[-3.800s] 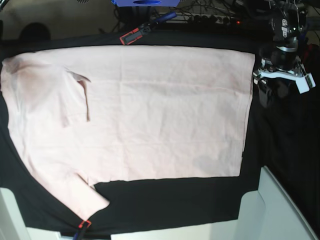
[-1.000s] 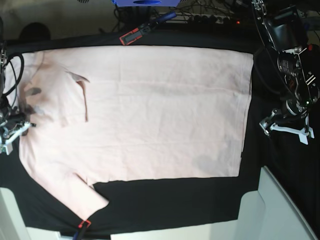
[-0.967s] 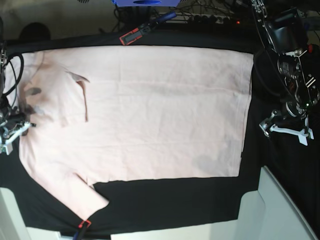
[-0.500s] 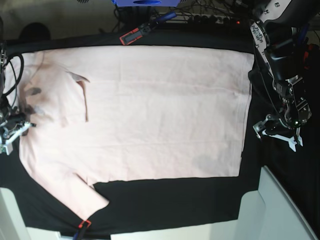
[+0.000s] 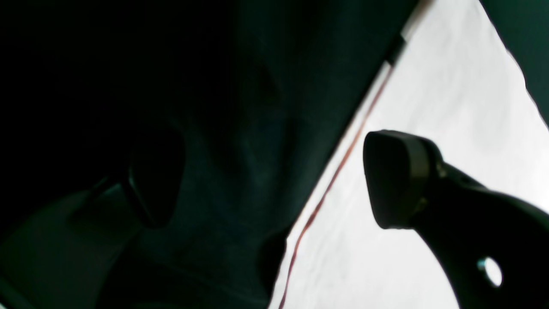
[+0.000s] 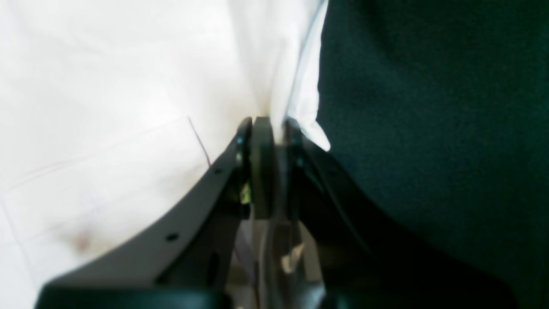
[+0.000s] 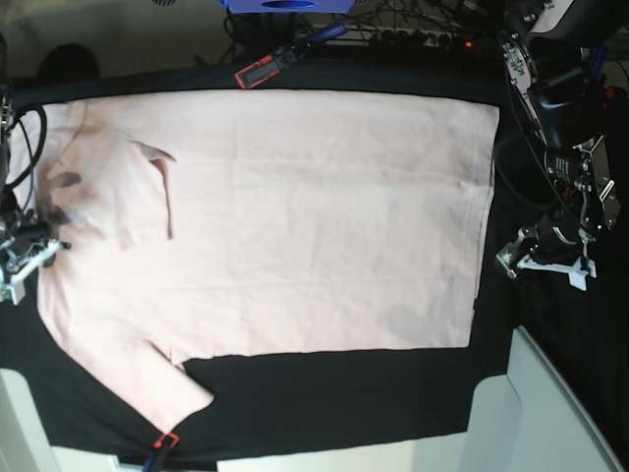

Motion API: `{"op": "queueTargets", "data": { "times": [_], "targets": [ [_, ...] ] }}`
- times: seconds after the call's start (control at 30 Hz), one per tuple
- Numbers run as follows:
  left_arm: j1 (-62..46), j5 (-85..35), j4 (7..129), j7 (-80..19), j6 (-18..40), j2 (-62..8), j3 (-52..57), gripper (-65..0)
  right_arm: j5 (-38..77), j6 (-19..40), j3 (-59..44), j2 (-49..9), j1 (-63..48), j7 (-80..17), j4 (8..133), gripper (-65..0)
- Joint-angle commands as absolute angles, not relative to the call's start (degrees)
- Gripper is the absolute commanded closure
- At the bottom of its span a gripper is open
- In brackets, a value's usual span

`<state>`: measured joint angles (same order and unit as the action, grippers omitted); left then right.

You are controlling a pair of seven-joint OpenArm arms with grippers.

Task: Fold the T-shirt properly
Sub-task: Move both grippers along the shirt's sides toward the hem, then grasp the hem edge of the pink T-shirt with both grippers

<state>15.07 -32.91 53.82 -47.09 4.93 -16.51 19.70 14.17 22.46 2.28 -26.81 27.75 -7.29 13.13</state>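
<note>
Here the large pale pink short-sleeved cotton T-shirt (image 7: 265, 221) lies spread flat over the black cloth-covered tabletop (image 7: 334, 403), its hem toward the right of the base view and its sleeves toward the left, one sleeve folded in over the body near the far left. The right gripper (image 7: 25, 258) sits at the left edge of the base view, clenched on the T-shirt's edge; its wrist view shows pale fabric pinched between the nearly closed jaws. The left gripper (image 7: 543, 264) hangs at the right side, just beside the hem, with its jaws spread wide and nothing between them. In its wrist view one fingertip (image 5: 392, 176) is over the shirt, the other over the dark cloth.
</note>
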Motion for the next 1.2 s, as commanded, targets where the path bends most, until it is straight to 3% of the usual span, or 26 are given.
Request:
{"op": "queueTargets", "data": {
  "times": [0.0, 0.27, 0.5, 0.67, 0.87, 1.17],
  "targets": [
    [16.75, -33.89, 55.16, -46.29, 5.49, -17.01, 19.38, -63.0, 13.05, 22.29, 2.51, -27.65, 28.09, -9.71, 13.14, -0.9],
    [18.77, -32.57, 55.34, -46.20, 6.64, -16.57, 19.30, -62.8, 13.05, 22.29, 2.51, -27.56, 28.09, -9.71, 13.14, -0.9],
    [21.76, -22.29, 54.90, -46.20, 6.64, -13.05, 19.30, -62.8, 13.05, 22.29, 2.51, -27.47, 28.09, -9.71, 13.14, -0.9],
    [25.36, -18.77, 46.99, -45.49, 6.64, -11.74, 19.82, -62.8, 13.05, 22.29, 2.51, -27.47, 28.18, -9.71, 13.14, -0.9],
    [28.00, -18.59, 36.26, -37.67, 6.64, -12.26, 19.30, -62.8, 13.05, 22.29, 2.51, -27.65, 28.09, -9.71, 13.14, -0.9],
    [28.70, -18.59, 32.22, -35.12, 6.64, -11.74, 19.21, -62.8, 13.05, 22.29, 2.51, -27.65, 28.00, -9.89, 13.14, -0.9]
  ]
}}
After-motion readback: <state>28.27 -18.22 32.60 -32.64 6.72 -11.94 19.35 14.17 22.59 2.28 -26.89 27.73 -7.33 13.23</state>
